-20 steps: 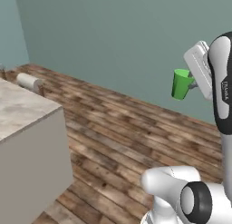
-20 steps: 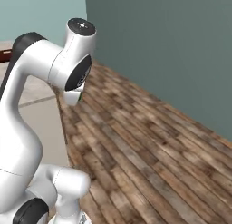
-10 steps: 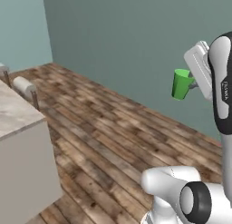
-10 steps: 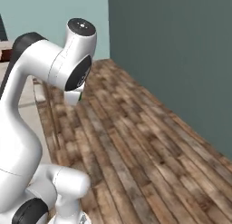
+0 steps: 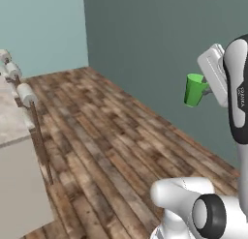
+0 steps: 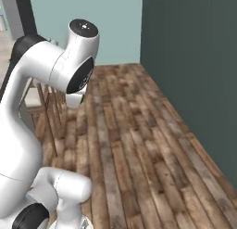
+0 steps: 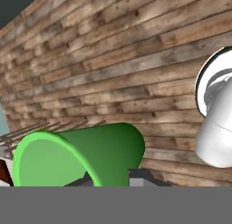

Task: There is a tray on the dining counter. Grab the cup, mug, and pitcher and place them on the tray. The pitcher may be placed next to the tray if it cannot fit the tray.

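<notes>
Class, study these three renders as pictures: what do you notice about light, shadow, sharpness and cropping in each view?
Left base view: soft, even light; the green cup is flatly shaded and casts no visible shadow. Right base view: the floor planks look slightly soft, with no glare. Hand view: the cup looms large and is cropped at the bottom.

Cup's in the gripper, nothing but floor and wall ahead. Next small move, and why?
Probably keep the grip shut and let the base go on turning toward the counter before lowering anything. The gripper holds the cup high over wooden floor, facing a wall; a counter edge shows at far left in the left base view, and a corner of the tray at the lower left edge of the hand view.
</notes>
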